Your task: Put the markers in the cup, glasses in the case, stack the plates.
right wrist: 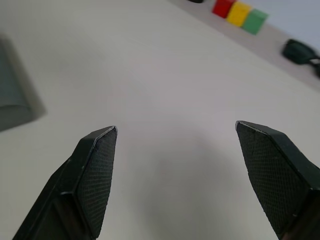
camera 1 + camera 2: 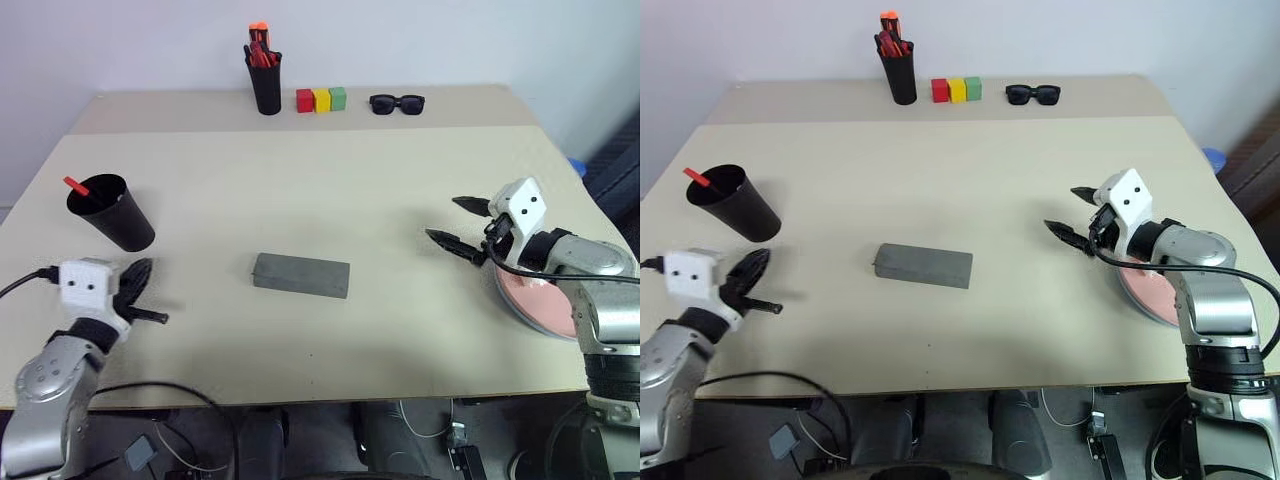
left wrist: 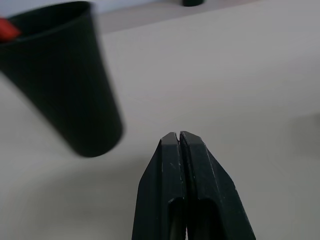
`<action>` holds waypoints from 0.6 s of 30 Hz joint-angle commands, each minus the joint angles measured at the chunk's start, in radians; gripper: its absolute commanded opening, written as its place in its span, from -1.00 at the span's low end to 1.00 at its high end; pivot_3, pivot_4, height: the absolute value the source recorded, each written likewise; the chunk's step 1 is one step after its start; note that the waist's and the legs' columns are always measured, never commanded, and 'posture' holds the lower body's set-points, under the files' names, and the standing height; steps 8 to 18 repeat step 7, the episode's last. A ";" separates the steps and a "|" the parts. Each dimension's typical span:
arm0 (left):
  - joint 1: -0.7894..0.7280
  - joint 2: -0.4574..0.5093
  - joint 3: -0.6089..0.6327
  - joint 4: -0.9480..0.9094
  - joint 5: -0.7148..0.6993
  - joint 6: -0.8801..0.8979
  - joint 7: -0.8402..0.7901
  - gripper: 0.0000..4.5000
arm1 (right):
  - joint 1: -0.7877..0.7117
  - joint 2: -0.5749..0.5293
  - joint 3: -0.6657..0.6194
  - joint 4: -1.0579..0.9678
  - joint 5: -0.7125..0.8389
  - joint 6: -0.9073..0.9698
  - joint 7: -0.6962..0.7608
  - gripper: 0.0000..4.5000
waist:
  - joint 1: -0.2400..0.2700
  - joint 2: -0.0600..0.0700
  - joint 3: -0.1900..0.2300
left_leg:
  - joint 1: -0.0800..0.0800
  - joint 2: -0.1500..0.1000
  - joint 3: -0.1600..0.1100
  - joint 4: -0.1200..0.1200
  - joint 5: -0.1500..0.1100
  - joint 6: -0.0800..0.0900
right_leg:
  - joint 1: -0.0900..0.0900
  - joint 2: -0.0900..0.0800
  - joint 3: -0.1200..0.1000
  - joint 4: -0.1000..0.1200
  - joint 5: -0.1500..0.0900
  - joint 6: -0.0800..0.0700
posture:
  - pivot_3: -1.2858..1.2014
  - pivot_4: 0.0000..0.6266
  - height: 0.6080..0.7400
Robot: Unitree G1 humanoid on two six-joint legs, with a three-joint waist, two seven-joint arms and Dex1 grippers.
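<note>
The right gripper (image 2: pixel 459 223) hung with its fingers spread wide and nothing between them, just above the table's (image 2: pixel 400 150) right side. The salmon plate (image 2: pixel 535 300) lay directly beneath and behind that wrist, largely covered by the arm; whether the blue plate sat under it could not be made out. The closed grey case (image 2: pixel 301 274), long axis running across, lay well to its left. The left gripper (image 2: pixel 140 297), fingers pressed together and empty, sat near the cup (image 2: pixel 112 212), a red marker (image 2: pixel 76 186) standing inside.
</note>
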 commanded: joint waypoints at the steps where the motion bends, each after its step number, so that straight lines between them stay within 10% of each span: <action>1: 0.020 -0.004 0.040 -0.067 -0.007 -0.010 0.020 -1.00 | -0.027 0.010 0.015 0.028 -0.001 -0.045 0.003 0.71 | -0.001 0.000 0.000 | 0.000 0.000 0.000 0.000 0.000 0.000 | 0.000 0.000 0.000 0.000 0.000 0.000 | 0.03 -0.52 1.00; 18: 0.024 -0.022 0.023 -0.085 -0.002 -0.005 0.053 -1.00 | -0.052 0.006 0.045 0.088 -0.019 -0.096 0.002 0.71 | -0.005 0.000 0.000 | 0.000 0.000 0.000 0.000 0.000 0.000 | 0.000 0.000 0.000 0.001 0.000 0.000 | 0.03 -0.52 1.00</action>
